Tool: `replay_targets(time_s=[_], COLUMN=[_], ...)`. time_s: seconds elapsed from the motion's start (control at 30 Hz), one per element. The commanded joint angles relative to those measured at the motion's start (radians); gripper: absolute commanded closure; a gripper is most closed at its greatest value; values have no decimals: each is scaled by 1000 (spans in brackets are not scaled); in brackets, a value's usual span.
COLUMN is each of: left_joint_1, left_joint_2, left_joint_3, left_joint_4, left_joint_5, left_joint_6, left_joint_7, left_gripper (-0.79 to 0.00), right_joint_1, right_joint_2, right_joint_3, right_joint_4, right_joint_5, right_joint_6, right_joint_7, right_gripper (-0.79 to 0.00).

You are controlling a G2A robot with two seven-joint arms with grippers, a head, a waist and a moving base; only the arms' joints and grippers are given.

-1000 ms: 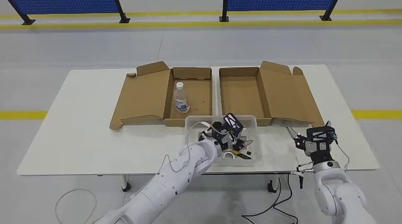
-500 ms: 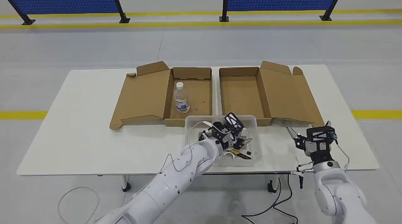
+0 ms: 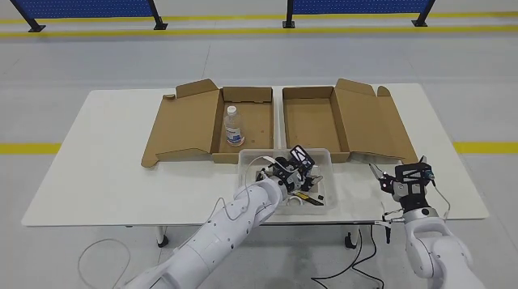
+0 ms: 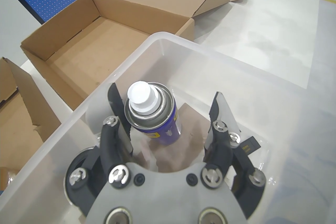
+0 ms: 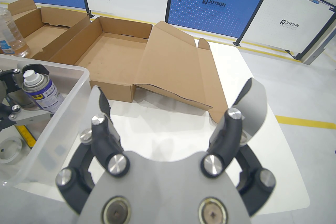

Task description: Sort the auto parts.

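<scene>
Left gripper [image 4: 166, 93]: jaws spread wide, lowered inside the clear bin [image 4: 183, 42], holding nothing. The spray can [image 4: 155, 120] stands between the fingers, white cap up and leaning slightly. It sits close against one finger [image 4: 115, 101] and well apart from the other; whether it touches the first cannot be told. A small black part [image 4: 249, 143] lies on the bin floor just outside the far finger.

Left arm: stretched forward from the robot's side of the table [image 3: 105, 151], with the wrist angled down over the bin's rim. The bin sits at the middle of that table edge.

Right gripper [image 5: 175, 87]: jaws wide apart, holding nothing. It hangs above bare tabletop near the robot-side right corner, beside the bin and apart from it.

Surroundings: two open cardboard boxes lie side by side behind the bin. The left box [image 3: 251, 107] contains a clear bottle [image 3: 233, 127]. The right box [image 3: 307, 123] has its lid flap [image 5: 173, 64] folded flat toward the table's right edge. Bare tabletop lies between that flap and the right gripper.
</scene>
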State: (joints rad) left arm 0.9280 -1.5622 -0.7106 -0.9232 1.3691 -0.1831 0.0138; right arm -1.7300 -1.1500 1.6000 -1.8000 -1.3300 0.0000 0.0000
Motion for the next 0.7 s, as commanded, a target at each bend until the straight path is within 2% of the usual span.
replay_targets(time_s=[0.0, 0.13, 0.3, 0.33, 0.4, 0.43, 0.67], left_joint_1=[-2, -5, -7, -8, -8, -8, -9], left_joint_2=[-2, -6, -10, -11, -12, -13, -14], left_joint_3=[-1, -2, -4, -4, -6, -7, -16], left_joint_4=[7, 19, 30, 31, 34, 36, 42], left_joint_5=[0, 4, 7, 7, 9, 10, 17], left_joint_6=[-1, 0, -2, -2, -3, -4, -11], left_joint_7=[1, 4, 5, 6, 8, 10, 18], left_gripper=[-622, -560, -529, -511, -406, -388, -326], right_joint_1=[0, 0, 0, 0, 0, 0, 0], right_joint_2=[0, 0, 0, 0, 0, 0, 0], right_joint_3=[0, 0, 0, 0, 0, 0, 0], right_joint_4=[0, 0, 0, 0, 0, 0, 0], right_joint_5=[0, 0, 0, 0, 0, 0, 0], right_joint_6=[0, 0, 0, 0, 0, 0, 0], right_joint_7=[0, 0, 0, 0, 0, 0, 0], right_gripper=[-785, -785, -785, -785, -785, -785, -785])
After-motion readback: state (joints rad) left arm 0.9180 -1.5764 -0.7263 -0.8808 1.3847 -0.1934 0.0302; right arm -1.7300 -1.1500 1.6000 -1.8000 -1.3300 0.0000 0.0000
